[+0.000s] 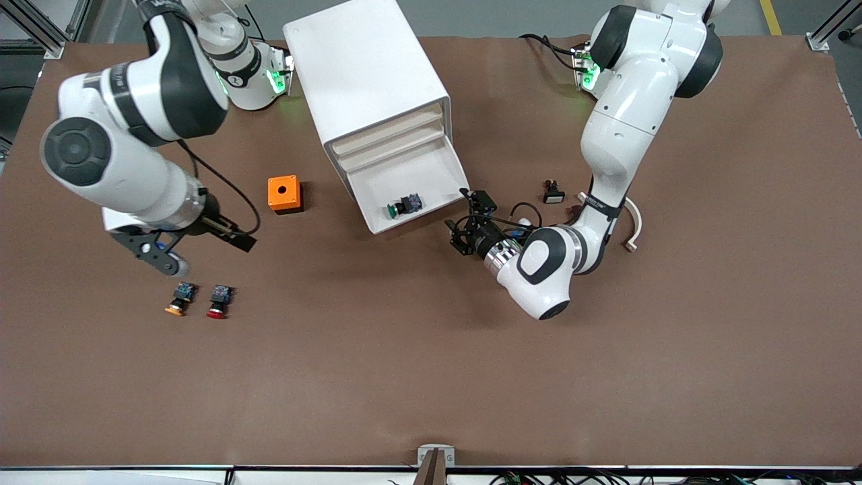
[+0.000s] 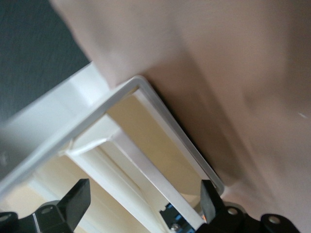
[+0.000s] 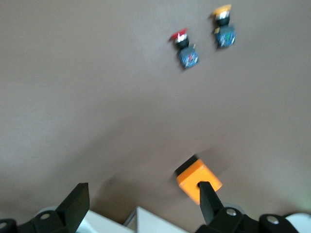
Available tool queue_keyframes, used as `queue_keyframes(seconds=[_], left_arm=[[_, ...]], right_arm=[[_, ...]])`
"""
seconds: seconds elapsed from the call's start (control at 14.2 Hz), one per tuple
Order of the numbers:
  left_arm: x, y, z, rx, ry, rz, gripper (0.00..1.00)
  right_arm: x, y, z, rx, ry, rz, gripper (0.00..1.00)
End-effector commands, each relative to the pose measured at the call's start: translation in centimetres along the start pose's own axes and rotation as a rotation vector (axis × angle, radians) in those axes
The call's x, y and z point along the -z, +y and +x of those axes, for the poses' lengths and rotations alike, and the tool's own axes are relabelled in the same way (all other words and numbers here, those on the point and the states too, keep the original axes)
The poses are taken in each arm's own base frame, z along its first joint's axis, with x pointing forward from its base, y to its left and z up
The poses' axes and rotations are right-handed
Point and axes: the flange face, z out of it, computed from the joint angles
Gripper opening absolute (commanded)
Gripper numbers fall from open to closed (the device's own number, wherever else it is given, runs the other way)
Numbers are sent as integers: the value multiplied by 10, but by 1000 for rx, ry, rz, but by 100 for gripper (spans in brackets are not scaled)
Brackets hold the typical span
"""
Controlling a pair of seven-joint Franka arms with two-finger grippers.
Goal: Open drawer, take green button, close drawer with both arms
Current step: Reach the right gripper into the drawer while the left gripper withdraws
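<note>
Showing front view only: button (image 1: 404, 205) in drawer (image 1: 431, 176); left gripper (image 1: 471, 219), right gripper (image 1: 158, 252) fingers apart.

No readable text, labels, brands or numbers on anything

One cabinet (image 1: 367, 74) with one drawer (image 1: 431, 176) pulled open, four push buttons — green (image 1: 404, 205) in that drawer, white beside one arm, orange (image 1: 179, 300) and red (image 1: 219, 301) well apart from the cabinet — one orange box (image 1: 283, 194), and two arms.
</note>
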Motion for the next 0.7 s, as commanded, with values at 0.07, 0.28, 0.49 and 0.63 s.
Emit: queue_keyframes(seconds=[0.07,0.28,0.49,0.63], left_arm=[[37,-17,-12,-359,147,-42,99],[71,-21,-19,-504,229,-132,100],[90,-27,-41,-606,391,-238,99],[108,-36,-57,-657,461,-314,99]], right_arm=[[-20,-26,-25,-114,-91,31,100],[-38,-49,-54,-203,-106,42,100],[-57,-61,-74,-259,-98,43,100],[-73,-75,-92,-283,-103,14,100]])
